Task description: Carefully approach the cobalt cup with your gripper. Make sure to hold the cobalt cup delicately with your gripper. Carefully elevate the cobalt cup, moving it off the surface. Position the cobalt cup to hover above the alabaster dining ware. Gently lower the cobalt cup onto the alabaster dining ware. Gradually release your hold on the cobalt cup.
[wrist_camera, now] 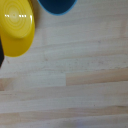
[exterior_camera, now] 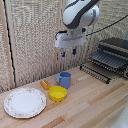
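Above cobalt cup: claw, fingers apart.

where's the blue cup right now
In the exterior view the blue cup stands on the table near the middle, just behind the yellow bowl, with the white plate off to that view's left.

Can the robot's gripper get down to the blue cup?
Probably yes. The gripper hangs above the blue cup with nothing between them. The yellow bowl sits close beside it.
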